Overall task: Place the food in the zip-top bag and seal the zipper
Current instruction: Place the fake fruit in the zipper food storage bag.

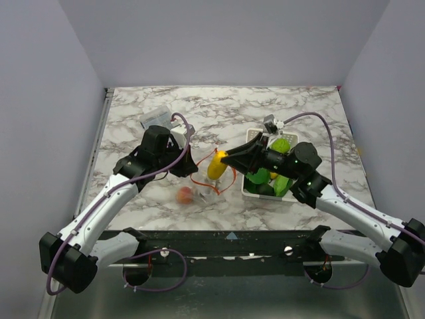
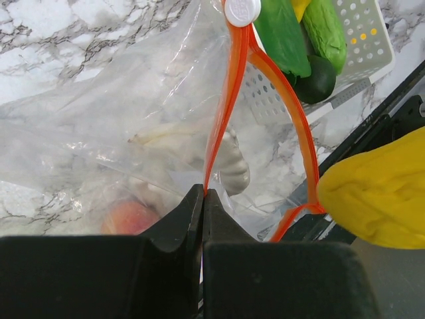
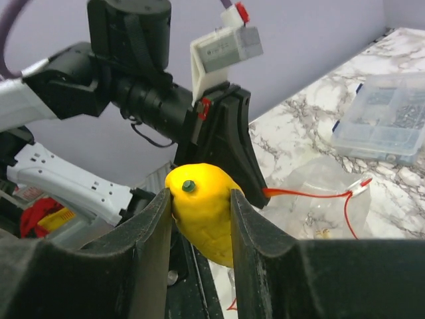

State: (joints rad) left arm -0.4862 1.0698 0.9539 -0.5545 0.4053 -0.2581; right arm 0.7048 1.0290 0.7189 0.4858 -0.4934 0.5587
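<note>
Left end effector [image 2: 202,194] pinches zipper [image 2: 224,113], right end effector [image 3: 200,199] grips lemon [image 3: 199,216]; narrow zip-top bag [image 2: 99,126] mouth at 7 o'clock, lemon may miss.

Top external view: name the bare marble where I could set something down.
Free: the far strip of white marble table between the clear parts box and the white perforated basket; also right of the basket. Crowded: the centre, around the transparent zip-top bag.
</note>
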